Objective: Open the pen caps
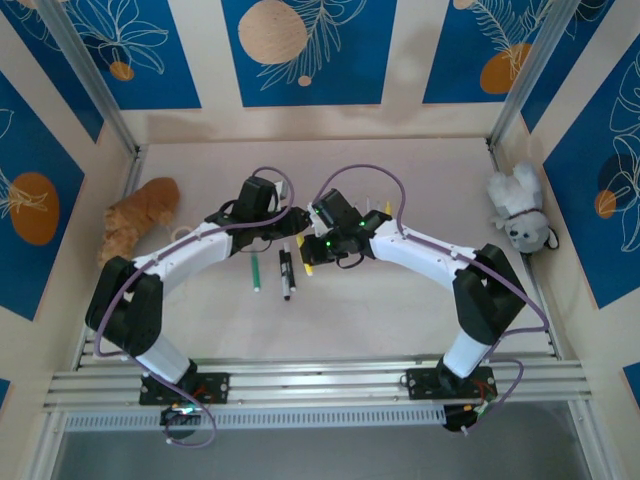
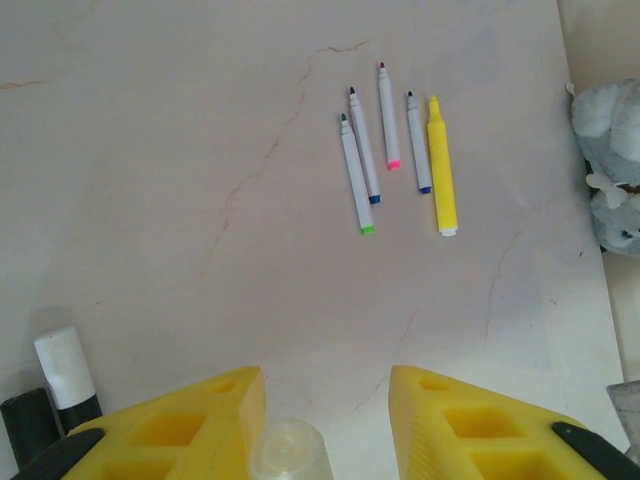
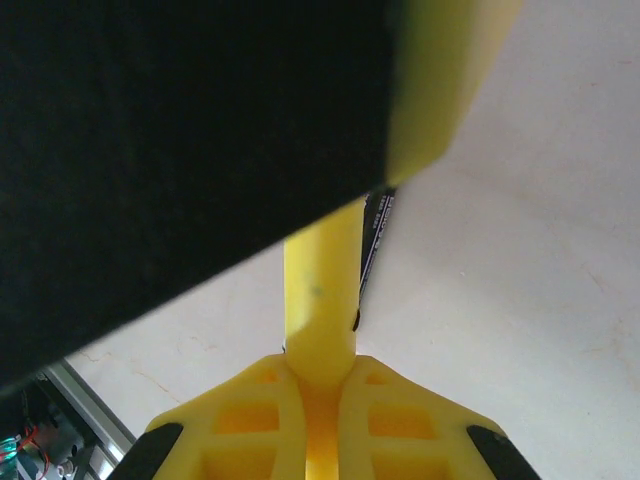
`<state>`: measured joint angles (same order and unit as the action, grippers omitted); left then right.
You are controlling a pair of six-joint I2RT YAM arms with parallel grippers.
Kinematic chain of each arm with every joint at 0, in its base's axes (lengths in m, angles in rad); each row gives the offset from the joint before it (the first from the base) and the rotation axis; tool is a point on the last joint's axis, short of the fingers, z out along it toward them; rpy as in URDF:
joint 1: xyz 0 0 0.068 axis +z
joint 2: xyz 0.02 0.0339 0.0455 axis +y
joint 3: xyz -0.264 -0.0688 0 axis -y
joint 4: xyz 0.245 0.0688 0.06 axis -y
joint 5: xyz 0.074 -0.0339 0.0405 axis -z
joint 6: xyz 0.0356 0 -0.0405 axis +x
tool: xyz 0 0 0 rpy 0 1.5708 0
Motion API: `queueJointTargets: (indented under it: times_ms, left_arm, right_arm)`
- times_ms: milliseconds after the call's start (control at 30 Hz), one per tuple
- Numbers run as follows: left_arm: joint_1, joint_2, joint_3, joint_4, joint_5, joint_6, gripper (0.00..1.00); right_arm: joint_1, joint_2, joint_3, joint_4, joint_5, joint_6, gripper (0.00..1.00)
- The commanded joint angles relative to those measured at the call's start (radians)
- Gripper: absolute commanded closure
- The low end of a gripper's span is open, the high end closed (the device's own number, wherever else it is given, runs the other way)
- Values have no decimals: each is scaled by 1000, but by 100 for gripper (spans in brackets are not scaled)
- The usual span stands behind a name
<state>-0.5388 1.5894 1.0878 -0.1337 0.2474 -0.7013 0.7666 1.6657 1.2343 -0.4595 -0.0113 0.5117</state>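
Observation:
My right gripper is shut on a yellow pen that sticks up out of its fingers; in the top view this pen hangs at the table's middle. The black body and a yellow finger of the left gripper cover the pen's far end. My left gripper stands open, with a clear cap low between its jaws, against the left finger and apart from the right one. Five uncapped pens lie in a row ahead. A green pen and a black pen lie below the grippers.
An orange plush toy lies at the table's left, a white plush toy at its right edge. A black-and-white marker end shows at the lower left of the left wrist view. An aluminium rail runs along the near edge.

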Motion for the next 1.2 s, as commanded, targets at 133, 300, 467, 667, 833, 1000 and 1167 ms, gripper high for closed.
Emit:
queueJointTargets:
  times_ms: [133, 300, 467, 667, 833, 1000, 1167]
  left_arm:
    - [-11, 17, 20, 28, 29, -8, 65]
    - [-12, 17, 17, 36, 31, -7, 88]
    - [-11, 19, 12, 46, 33, -8, 100]
    - [-12, 21, 7, 46, 27, -16, 100]
    - [-12, 25, 8, 76, 44, -42, 100]
    - [-12, 26, 12, 78, 44, -49, 100]
    - [-12, 19, 11, 91, 55, -61, 100]
  right_arm:
    - [3, -39, 23, -1, 8, 12, 100]
    - [8, -28, 36, 0, -7, 13, 100]
    - [11, -33, 27, 7, 0, 23, 100]
    - [8, -53, -3, 28, -7, 37, 82]
    - [11, -34, -10, 44, -31, 45, 69]
    - [13, -23, -13, 55, -30, 45, 74]
    - [7, 1, -13, 62, -36, 47, 71]
